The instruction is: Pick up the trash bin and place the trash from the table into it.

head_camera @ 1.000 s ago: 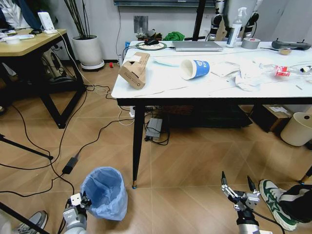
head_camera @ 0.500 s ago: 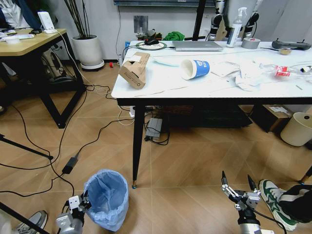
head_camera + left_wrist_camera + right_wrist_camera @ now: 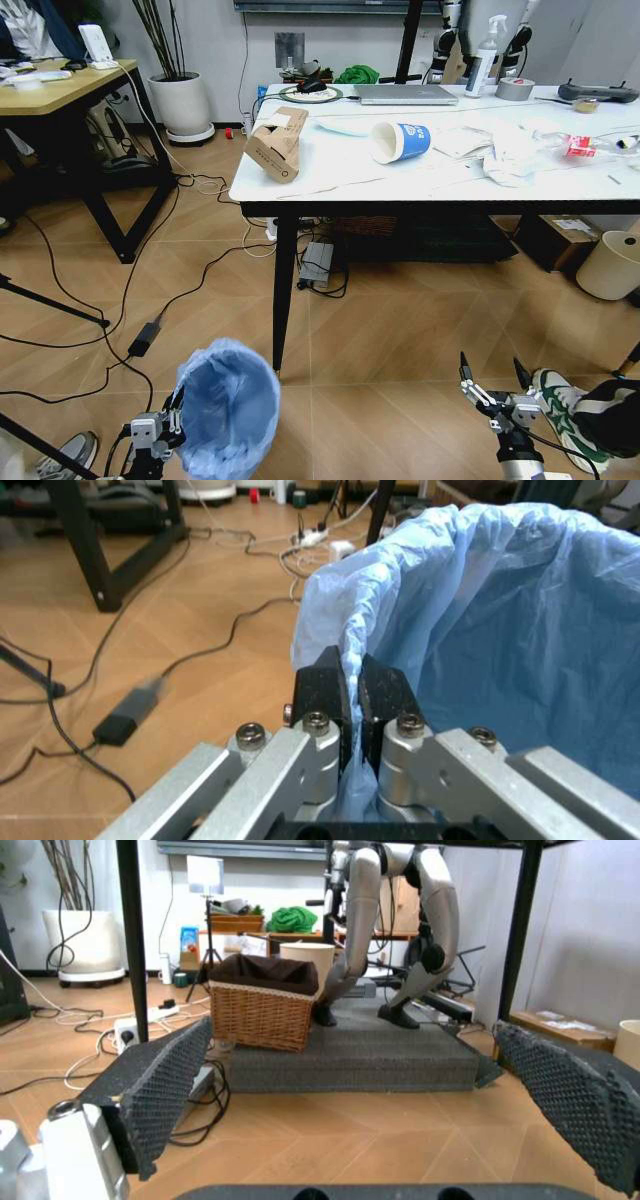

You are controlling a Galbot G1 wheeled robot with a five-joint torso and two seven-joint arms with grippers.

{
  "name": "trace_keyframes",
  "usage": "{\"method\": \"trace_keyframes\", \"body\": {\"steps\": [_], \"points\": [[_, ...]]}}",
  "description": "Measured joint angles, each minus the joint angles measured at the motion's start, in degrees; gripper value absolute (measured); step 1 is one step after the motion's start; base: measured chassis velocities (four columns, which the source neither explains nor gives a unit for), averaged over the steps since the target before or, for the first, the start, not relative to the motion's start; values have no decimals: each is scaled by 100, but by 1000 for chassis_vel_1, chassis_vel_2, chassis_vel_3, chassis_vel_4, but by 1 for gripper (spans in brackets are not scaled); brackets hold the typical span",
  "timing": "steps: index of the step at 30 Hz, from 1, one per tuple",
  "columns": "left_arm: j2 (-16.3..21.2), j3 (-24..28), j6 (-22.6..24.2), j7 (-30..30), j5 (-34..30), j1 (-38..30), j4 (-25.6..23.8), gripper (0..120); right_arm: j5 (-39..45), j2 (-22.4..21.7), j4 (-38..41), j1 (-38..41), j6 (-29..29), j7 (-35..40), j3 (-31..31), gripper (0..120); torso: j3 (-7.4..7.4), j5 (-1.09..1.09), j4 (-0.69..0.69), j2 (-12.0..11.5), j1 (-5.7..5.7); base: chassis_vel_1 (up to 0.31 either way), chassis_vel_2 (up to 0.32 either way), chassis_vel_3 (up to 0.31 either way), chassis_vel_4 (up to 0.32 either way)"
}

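Left gripper jaws pinch the trash bin rim (crinkly blue bag); right gripper jaws gape wide.

Brown wood-look floor tiles strewn with black cables run back to a pale wall, where a white planter stands beside a wooden desk.

The lower part of the trash bin is cut off by the head view's bottom edge, and its rigid rim is hidden under the blue bag. The table is cropped at the right edge. Small items near the red-labelled bottle are perhaps wrappers, too small to be identified.
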Motion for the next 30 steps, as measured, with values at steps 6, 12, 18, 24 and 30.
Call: {"method": "trace_keyframes", "body": {"steps": [6, 12, 18, 24, 30], "points": [[6, -106, -203, -417, 432, 179, -259, 0, -55, 8, 93, -91, 9, -2, 81, 100, 0, 0, 2, 0, 0, 0, 0, 0, 0], [42, -19, -215, -631, 598, 246, -567, 0, -57, 13, 96, -103, 9, -3, 134, 100, 0, 0, 1, 0, 0, 0, 0, 0, 0], [106, 223, -123, -692, 513, 290, -794, 0, -97, 67, 50, -95, 3, -3, 166, 100, 0, 1, 1, 0, 0, 0, 0, 0, 0], [250, 492, 20, -689, 345, 345, -935, 0, -100, 97, 27, -85, -10, -3, 187, 100, 1, 1, 1, 0, 0, 0, 0, 0, 0], [386, 753, 141, -678, 255, 479, -1200, 0, -134, 140, 45, -136, 7, -3, 190, 100, 0, 1, 1, 0, 0, 0, 0, 0, 0]]}}
